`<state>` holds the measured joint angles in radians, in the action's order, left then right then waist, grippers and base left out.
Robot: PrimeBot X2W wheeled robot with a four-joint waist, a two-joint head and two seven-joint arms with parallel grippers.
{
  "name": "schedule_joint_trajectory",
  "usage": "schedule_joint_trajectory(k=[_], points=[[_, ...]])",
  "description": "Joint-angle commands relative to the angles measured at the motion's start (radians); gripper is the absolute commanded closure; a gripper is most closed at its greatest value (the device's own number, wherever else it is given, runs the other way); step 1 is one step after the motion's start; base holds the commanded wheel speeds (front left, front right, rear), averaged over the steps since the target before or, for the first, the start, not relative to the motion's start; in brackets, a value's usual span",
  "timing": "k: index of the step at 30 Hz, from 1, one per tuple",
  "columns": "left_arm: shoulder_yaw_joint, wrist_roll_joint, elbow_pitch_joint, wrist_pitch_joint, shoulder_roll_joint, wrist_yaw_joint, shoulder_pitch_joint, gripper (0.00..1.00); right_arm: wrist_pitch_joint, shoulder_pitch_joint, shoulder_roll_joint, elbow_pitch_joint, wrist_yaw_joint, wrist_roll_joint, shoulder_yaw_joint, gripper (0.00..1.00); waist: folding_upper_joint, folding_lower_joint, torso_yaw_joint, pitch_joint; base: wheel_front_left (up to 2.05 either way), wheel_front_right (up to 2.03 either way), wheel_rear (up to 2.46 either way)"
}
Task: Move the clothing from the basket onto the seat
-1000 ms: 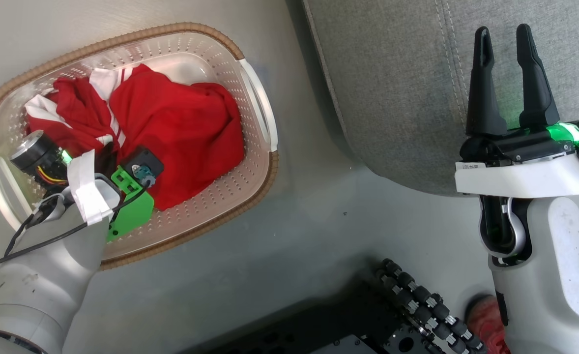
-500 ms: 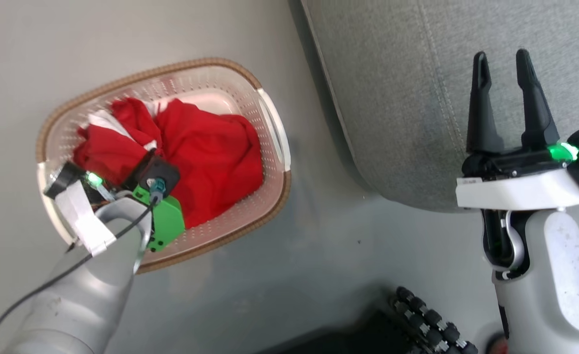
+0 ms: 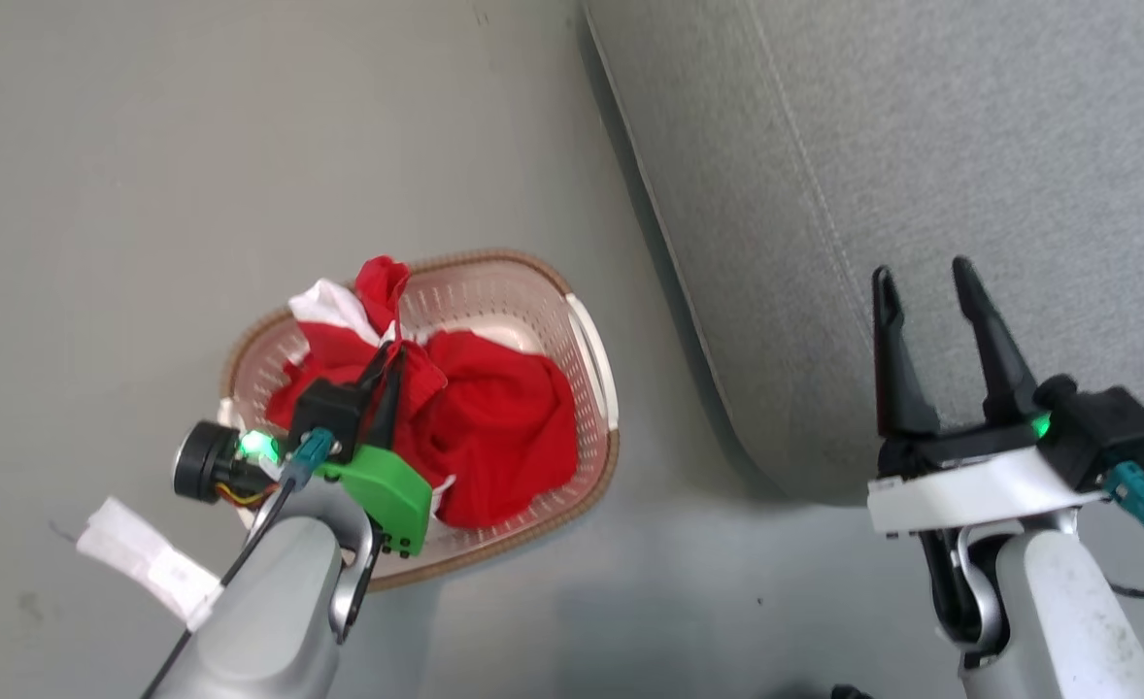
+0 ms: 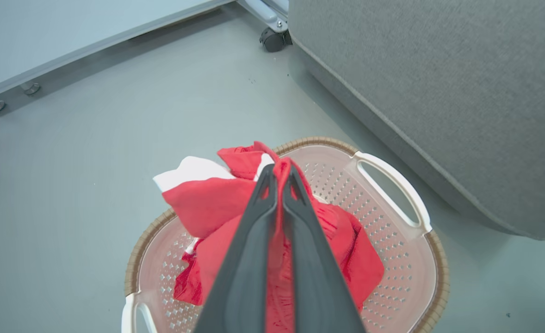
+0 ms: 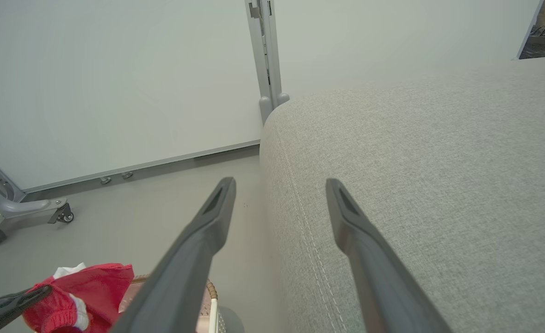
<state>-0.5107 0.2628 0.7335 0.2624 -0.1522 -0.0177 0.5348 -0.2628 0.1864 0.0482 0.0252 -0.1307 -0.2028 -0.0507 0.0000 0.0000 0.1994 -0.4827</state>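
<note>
my left tool (image 4: 279,175) is clamped tight on a fold of the red clothing (image 4: 207,203). that fold stands above the basket (image 4: 393,259) rim, the rest hangs into the basket beneath the tool. my right tool (image 3: 924,272) is spread wide, holding nothing, over the seat (image 3: 922,116) edge. seat lies right of my left tool, bare floor (image 3: 145,146) between.

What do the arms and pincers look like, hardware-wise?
Left pincer and right pincer: two long tapered dark fingers each. Left wrist: green bracket, teal plug, green light, white tape tag, pale grey forearm. Right wrist: white plate, black module.
</note>
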Motion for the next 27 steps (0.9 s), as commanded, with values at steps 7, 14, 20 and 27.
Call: schedule_joint_trajectory(k=[7,14,20,27], points=[[0.088,0.021,-0.226,0.003,0.016,0.028,-0.174,1.00,-0.003,-0.103,0.004,0.018,0.000,0.040,-0.031,0.00,0.0000,0.0000,-0.065,0.288,0.00,0.00,0.00],[0.149,-0.002,-0.384,0.003,0.042,0.063,-0.256,1.00,-0.003,-0.160,0.003,0.013,0.000,0.044,-0.059,0.00,0.0000,0.0000,-0.068,0.372,0.00,0.00,0.00],[0.169,-0.013,-0.463,0.003,0.065,0.087,-0.300,1.00,-0.003,-0.202,0.004,0.023,0.000,0.052,-0.099,0.00,0.0000,0.0000,-0.062,0.430,0.00,0.00,0.00],[0.155,-0.034,-0.522,0.003,0.079,0.111,-0.319,1.00,-0.003,-0.228,0.004,0.047,0.000,0.028,-0.136,0.00,0.0000,0.0000,-0.068,0.464,0.00,0.00,0.00]])
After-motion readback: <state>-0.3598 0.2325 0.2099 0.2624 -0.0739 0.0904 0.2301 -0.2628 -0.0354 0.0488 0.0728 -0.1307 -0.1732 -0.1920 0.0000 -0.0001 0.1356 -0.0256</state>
